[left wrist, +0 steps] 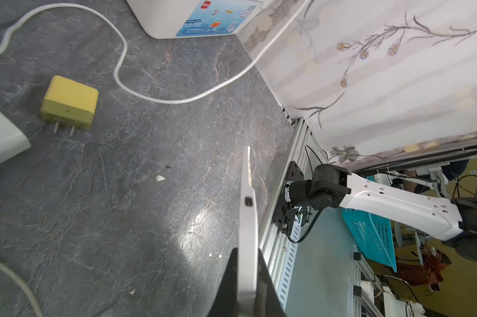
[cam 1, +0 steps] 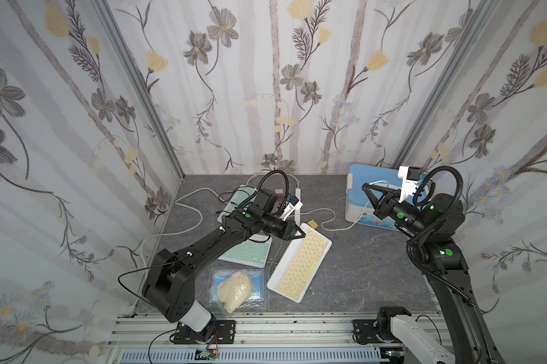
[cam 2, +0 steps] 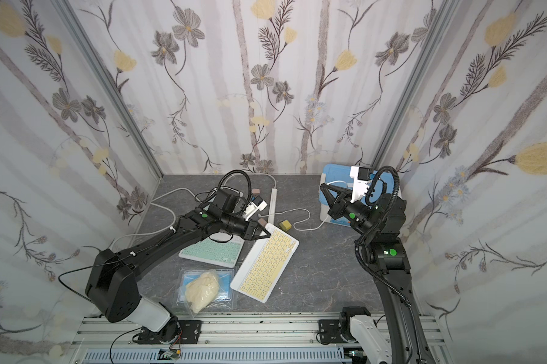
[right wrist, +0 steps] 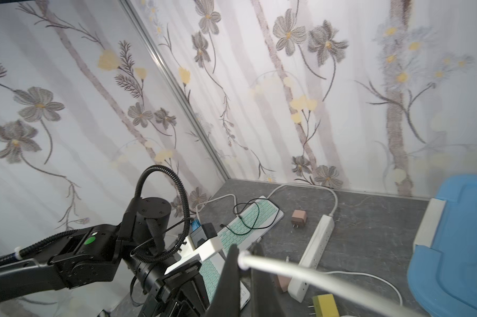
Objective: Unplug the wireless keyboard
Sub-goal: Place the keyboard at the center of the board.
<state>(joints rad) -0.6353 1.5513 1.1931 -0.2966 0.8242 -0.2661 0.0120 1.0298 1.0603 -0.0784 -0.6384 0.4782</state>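
Observation:
The wireless keyboard [cam 1: 300,261] [cam 2: 267,261] is white with yellow keys and is held up slantwise over mid-table. My left gripper [cam 1: 302,234] [cam 2: 267,234] is shut on its far corner. In the left wrist view the keyboard [left wrist: 248,219] shows edge on between the jaws of that gripper [left wrist: 247,251], and the small port [left wrist: 249,202] on its edge has nothing in it. My right gripper [cam 1: 365,186] [cam 2: 322,186] [right wrist: 244,255] hangs above the blue-lidded box, shut on the end of a white cable [right wrist: 314,274]. The cable [cam 1: 329,217] trails down to the table.
A mint keyboard [cam 1: 247,252] with a black cord lies under the left arm. A white power strip [cam 1: 297,201], a brown adapter [cam 1: 278,191] and a yellow plug [cam 1: 313,224] [left wrist: 69,103] sit behind. The blue-lidded box [cam 1: 360,214] stands back right. A plastic bag [cam 1: 234,290] lies front.

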